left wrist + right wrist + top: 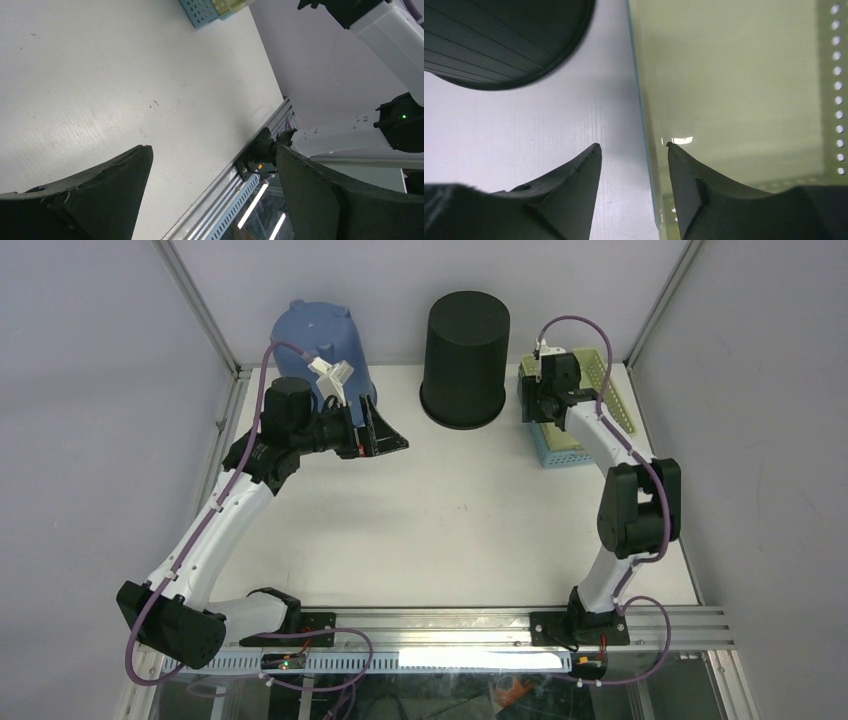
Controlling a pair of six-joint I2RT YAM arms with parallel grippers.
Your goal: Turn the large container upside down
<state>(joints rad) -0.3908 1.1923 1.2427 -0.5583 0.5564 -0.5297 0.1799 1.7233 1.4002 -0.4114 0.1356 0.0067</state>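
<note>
A large black container [466, 355] stands at the back middle of the table, closed end up and wider rim down; its rim shows in the right wrist view [499, 40]. A blue bucket [315, 345] stands at the back left, base up. My left gripper [385, 440] is open and empty, just right of the blue bucket and above the table; in the left wrist view [212, 150] bare table and the rail at its near edge show between its fingers. My right gripper [540, 410] is open and straddles the left wall of a yellow-green basket [734, 75], gripping nothing [634, 145].
The yellow-green basket sits nested in a blue basket [560, 452] at the back right, right of the black container. Both baskets show in the left wrist view [205, 10]. Grey walls enclose the table, and an aluminium rail [450, 625] runs along its near edge.
</note>
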